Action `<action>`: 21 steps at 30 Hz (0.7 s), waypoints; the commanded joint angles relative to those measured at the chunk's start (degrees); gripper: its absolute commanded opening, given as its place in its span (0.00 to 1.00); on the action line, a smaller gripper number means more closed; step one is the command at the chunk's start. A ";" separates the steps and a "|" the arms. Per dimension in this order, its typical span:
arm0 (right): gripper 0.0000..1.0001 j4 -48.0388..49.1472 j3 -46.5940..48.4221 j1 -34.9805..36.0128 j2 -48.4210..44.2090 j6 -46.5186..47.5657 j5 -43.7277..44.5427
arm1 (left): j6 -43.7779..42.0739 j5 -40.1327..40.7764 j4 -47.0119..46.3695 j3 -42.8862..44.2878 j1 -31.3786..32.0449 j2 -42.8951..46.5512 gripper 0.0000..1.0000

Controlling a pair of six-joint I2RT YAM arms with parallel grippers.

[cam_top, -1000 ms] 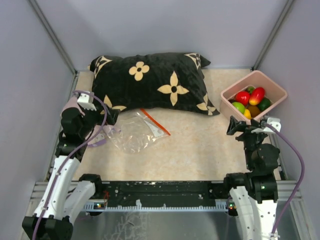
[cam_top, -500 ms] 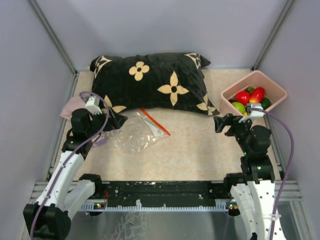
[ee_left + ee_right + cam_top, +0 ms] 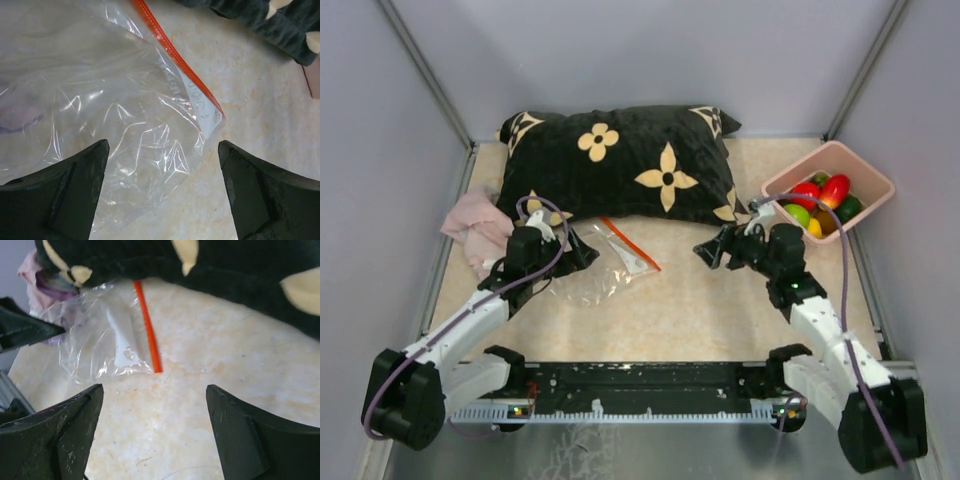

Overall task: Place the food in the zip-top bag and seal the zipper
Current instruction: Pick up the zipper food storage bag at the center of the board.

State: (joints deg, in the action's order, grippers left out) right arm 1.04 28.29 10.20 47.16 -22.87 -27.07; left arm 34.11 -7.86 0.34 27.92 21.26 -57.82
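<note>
1. A clear, crinkled zip-top bag (image 3: 598,268) lies flat on the beige surface (image 3: 720,310), left of centre and just in front of a black flowered pillow (image 3: 620,160). Its red-orange zipper (image 3: 632,245) runs diagonally along the mouth edge on the bag's right side.
2. The food (image 3: 823,203), small glossy toy fruits and vegetables in red, green, yellow and orange, is piled in a pink bin (image 3: 868,172) at the far right. It is well apart from the bag, which appears to have nothing inside.
3. The left gripper (image 3: 162,147) hovers over a corner of the bag, jaws spread wide and holding nothing.
4. The right gripper (image 3: 154,387) faces the zipper end from the right, jaws also wide and empty.
5. A crumpled pink cloth (image 3: 472,228) lies at the left edge.
6. The bag looks very light, thin, floppy and slippery, so it will likely slide or bunch if pushed. The stiffer zipper strip seems the best hold, with one lip pinched to keep the mouth open.
7. The toy pieces look hard, smooth and rounded. They could squirt from a pinch, so each is best gripped across its middle.
</note>
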 commanded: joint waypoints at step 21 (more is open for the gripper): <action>0.77 42.55 10.18 19.95 48.66 -1.94 -2.14 | -0.88 2.84 -3.78 -1.64 1.06 -4.09 0.97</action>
State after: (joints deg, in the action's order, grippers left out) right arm 36.80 34.30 28.73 91.24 -25.10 -28.73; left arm 33.47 -4.08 -2.57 27.46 21.89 -61.08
